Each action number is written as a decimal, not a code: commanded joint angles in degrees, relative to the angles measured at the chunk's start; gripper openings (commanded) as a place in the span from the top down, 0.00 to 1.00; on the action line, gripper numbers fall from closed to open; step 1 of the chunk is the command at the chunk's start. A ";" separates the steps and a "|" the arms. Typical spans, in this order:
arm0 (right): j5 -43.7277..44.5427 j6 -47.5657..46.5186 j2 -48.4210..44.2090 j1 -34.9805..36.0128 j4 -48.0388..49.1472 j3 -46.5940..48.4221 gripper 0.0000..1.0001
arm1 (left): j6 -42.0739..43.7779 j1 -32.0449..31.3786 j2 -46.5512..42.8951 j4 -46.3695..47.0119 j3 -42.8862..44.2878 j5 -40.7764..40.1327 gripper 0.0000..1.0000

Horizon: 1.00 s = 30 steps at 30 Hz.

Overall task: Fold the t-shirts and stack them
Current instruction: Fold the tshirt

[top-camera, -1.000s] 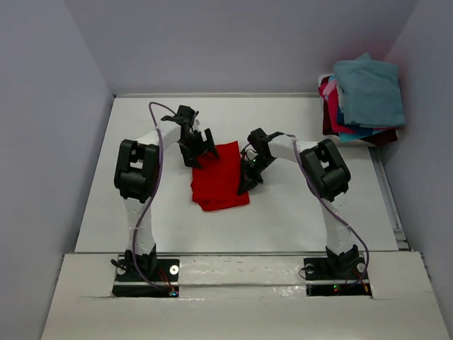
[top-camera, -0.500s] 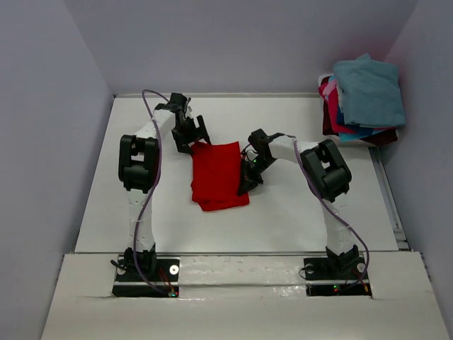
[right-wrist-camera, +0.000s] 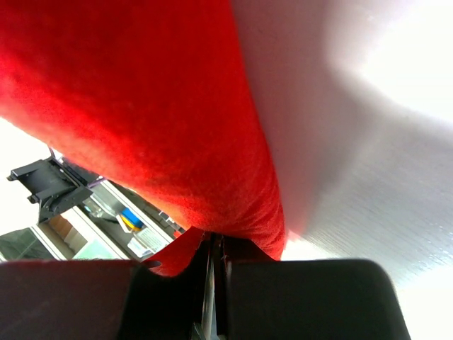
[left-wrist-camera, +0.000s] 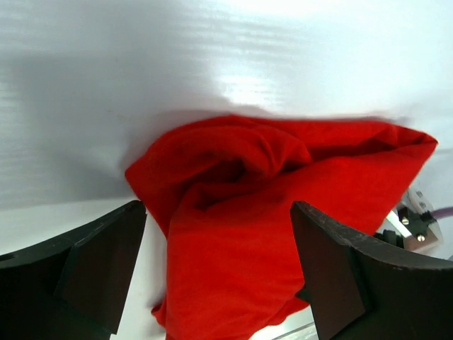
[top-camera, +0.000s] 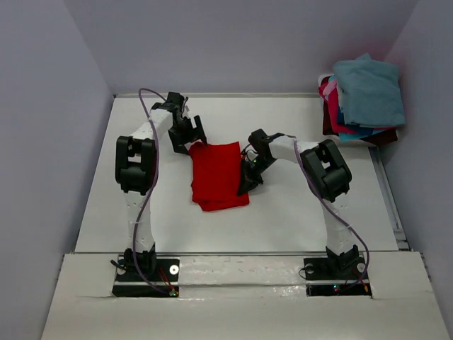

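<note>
A bright red t-shirt (top-camera: 216, 176) lies folded into a tall rectangle on the white table (top-camera: 283, 212). My left gripper (top-camera: 191, 139) is open at the shirt's far left corner. In the left wrist view the red t-shirt (left-wrist-camera: 283, 205) bulges up between the spread fingers (left-wrist-camera: 92, 269), which do not hold it. My right gripper (top-camera: 245, 185) is at the shirt's right edge. In the right wrist view it (right-wrist-camera: 216, 248) is shut on a fold of the red t-shirt (right-wrist-camera: 141, 92). A stack of t-shirts (top-camera: 361, 103) lies at the far right, with a teal-blue one (top-camera: 369, 88) on top.
Under the teal-blue shirt the stack shows pink (top-camera: 331, 91), blue (top-camera: 354, 132) and dark maroon (top-camera: 330, 125) layers and overhangs the table's far right corner. Grey walls (top-camera: 42, 142) close in both sides and the back.
My left gripper has drawn back and to the left, off the shirt's far left corner, staying open. That corner now lies rumpled. The right arm has not moved.
</note>
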 commanded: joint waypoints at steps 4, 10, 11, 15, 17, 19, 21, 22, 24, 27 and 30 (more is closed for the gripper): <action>2.14 -0.72 -0.02 0.15 -0.22 -1.64 0.93 | 1.00 -0.75 -17.21 -0.80 -9.70 -0.08 0.05; 2.31 -0.90 -0.46 0.15 -0.93 -0.85 0.93 | -1.36 -1.80 -26.69 2.00 -24.35 0.01 0.01; 2.23 -0.90 -0.46 0.15 -0.93 -0.85 0.93 | -1.72 -1.80 -27.75 2.28 -25.96 0.01 0.01; 2.75 -0.55 -2.65 0.15 -0.23 -1.37 0.85 | -2.95 -1.80 -31.98 3.86 -31.50 0.27 0.01; 3.72 -0.29 -4.67 0.15 0.30 -1.37 0.73 | -3.39 -1.80 -33.04 4.65 -33.53 0.45 0.01; 4.25 -0.11 -5.91 0.15 0.22 -1.02 0.69 | -3.39 -1.80 -33.04 5.35 -34.41 0.62 0.01; 5.13 0.24 -7.40 0.15 0.04 -0.59 0.64 | -3.65 -1.28 -32.95 6.40 -35.46 1.76 0.01; 5.56 0.33 -7.75 0.15 -0.13 -0.41 0.62 | -3.65 -1.27 -32.95 6.84 -35.90 2.38 0.01; 6.09 0.68 -8.37 0.15 -0.31 -0.32 0.59 | -4.26 0.13 -32.95 7.90 -36.95 3.26 0.01; 6.53 1.03 -9.77 0.15 -0.31 -0.41 0.46 | -4.62 0.66 -32.86 10.62 -38.98 5.98 0.01; 8.46 1.38 -11.18 0.15 -0.05 -0.23 0.27 | -4.71 1.18 -32.77 11.07 -39.51 6.16 0.01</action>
